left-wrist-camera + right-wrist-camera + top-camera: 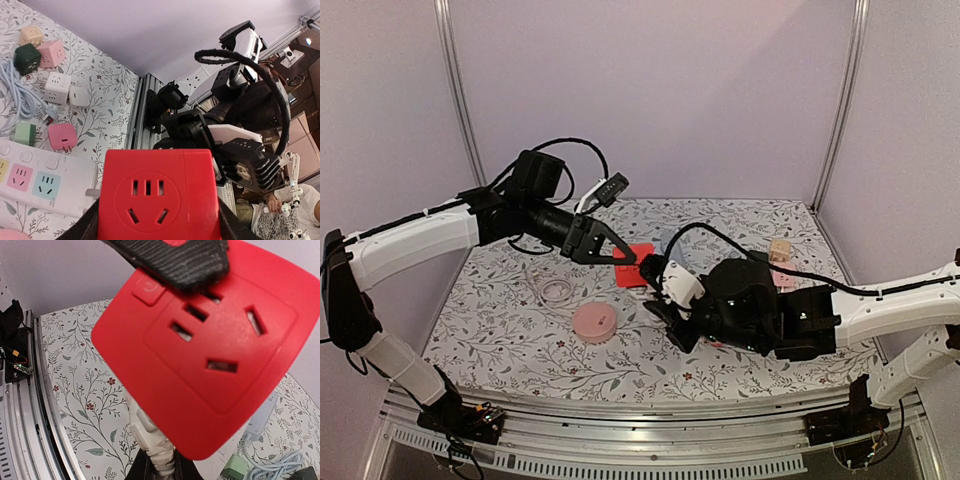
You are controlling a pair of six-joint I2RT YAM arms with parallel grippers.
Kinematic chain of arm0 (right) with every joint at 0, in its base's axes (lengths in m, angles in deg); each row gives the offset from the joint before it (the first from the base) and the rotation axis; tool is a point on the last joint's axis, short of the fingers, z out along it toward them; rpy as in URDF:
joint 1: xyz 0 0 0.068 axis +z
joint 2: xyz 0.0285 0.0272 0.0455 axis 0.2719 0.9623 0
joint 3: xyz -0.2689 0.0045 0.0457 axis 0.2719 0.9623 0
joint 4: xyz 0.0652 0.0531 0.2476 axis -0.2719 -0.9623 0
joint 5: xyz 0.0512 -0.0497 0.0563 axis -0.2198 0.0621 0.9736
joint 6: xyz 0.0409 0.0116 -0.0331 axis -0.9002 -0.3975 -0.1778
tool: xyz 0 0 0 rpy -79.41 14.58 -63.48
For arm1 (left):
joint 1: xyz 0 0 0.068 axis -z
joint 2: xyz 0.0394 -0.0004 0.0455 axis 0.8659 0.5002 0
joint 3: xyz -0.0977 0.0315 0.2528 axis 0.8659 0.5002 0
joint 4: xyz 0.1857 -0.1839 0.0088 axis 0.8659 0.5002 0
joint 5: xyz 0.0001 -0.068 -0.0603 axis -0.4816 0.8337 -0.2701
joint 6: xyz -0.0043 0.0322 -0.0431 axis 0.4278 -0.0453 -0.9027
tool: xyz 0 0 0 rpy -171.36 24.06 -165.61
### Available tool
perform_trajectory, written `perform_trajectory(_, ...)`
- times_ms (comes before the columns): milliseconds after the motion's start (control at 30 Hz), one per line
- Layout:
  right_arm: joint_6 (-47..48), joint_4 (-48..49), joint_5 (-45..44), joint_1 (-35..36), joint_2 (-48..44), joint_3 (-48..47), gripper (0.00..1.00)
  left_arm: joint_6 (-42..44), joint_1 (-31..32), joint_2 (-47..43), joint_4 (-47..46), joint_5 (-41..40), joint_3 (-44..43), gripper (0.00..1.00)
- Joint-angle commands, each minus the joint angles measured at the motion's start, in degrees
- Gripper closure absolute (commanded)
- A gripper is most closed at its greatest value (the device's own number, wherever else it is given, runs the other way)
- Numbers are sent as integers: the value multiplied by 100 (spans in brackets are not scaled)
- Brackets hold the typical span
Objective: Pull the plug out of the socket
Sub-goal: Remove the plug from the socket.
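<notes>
Near pink disc [594,321], left end effector [622,257] grasping red socket [160,195], right end effector [157,471] clenched on white plug [150,437]

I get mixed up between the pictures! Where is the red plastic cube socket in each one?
Top external: the red plastic cube socket is small, near the middle of the picture.
Left wrist: it is big, at bottom centre.
Right wrist: it fills most of the picture.
Shared landmark: the flowery tablecloth.

The socket [159,195] ran off the left wrist view's bottom edge; only slivers of the left fingers [82,227] showed beside it. Behind it the strip [50,167] was partly covered. Under it, the right wrist view cut off the plug [150,440].
</notes>
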Motion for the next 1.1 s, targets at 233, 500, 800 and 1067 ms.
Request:
perform_trajectory(233,-448,658,-330,577,845,-859,100,-750,-788,-84,-282,-529,334,100)
perform_trajectory(500,-776,821,-165,763,1190,-1120,100,-765,-823,-99,-266,-743,362,100)
perform_trajectory(800,-553,948,-568,684,856,-786,100,-845,-826,-68,-351,-484,364,100)
perform_trajectory(1067,-259,974,-140,8,461,-522,100,-775,-394,9,-447,49,318,100)
